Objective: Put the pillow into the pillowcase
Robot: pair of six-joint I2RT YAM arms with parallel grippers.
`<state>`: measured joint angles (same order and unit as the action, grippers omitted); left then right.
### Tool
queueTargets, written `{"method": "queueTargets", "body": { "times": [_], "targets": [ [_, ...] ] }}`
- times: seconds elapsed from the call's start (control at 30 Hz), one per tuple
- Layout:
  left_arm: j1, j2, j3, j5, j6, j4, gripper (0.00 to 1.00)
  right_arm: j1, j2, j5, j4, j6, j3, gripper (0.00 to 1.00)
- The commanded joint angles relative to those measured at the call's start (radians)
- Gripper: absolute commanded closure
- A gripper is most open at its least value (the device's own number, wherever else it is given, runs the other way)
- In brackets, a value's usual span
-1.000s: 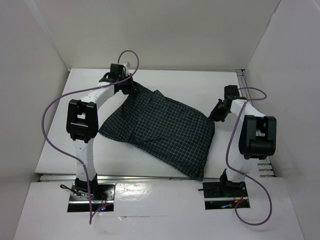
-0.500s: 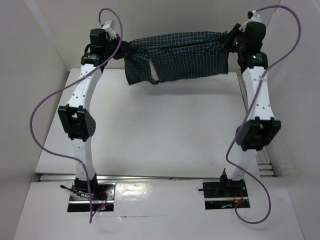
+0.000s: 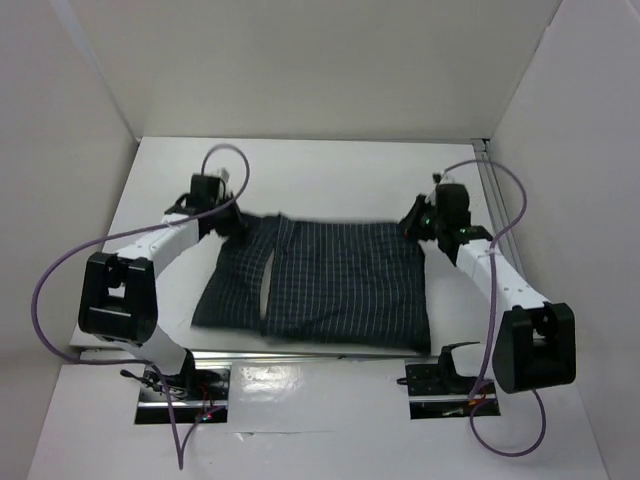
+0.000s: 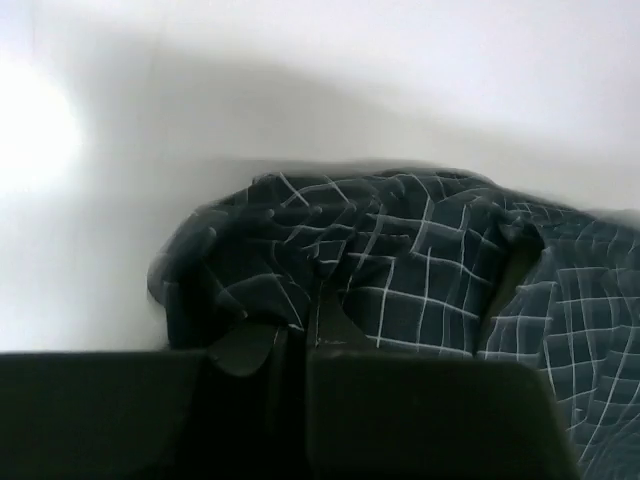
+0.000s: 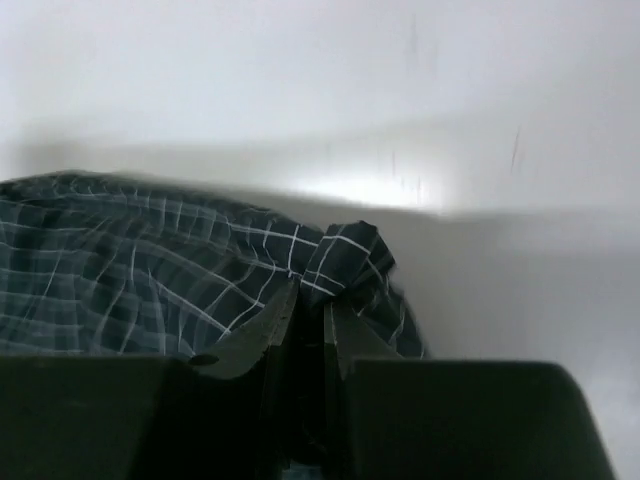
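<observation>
White table (image 3: 330, 180): pillowcase (image 3: 340, 285) held spread over it. Left gripper (image 4: 300, 335) and right gripper (image 5: 310, 305) narrow, each pinching the corner at its tips. Pillow unseen. Likely next: release, find opening.

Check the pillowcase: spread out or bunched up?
Spread out: the pillowcase is held stretched out over the table, left gripper and right gripper pinching its far corners.

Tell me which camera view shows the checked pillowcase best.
The top external view: the whole pillowcase is held spread over the table there, with all its edges in sight. Each wrist view shows only one bunched corner of it, close up and partly blurred.
</observation>
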<state>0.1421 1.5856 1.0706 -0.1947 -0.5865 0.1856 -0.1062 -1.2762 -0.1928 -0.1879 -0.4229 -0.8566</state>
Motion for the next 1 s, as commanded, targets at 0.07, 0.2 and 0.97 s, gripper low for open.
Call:
{"method": "queueTargets", "body": {
  "times": [0.07, 0.2, 0.97],
  "targets": [
    [0.155, -0.394, -0.260, 0.127, -0.257, 0.228, 0.81, -0.165, 0.252, -0.068, -0.252, -0.124, 0.209, 0.96],
    [0.203, -0.611, -0.337, 0.199, -0.308, 0.208, 1.00, -0.227, 0.373, -0.014, -0.225, -0.165, 0.252, 1.00],
    [0.140, -0.138, 0.010, 0.115, -0.025, -0.009, 0.00, -0.179, 0.029, -0.033, 0.302, 0.122, 0.167, 0.82]
  ]
}}
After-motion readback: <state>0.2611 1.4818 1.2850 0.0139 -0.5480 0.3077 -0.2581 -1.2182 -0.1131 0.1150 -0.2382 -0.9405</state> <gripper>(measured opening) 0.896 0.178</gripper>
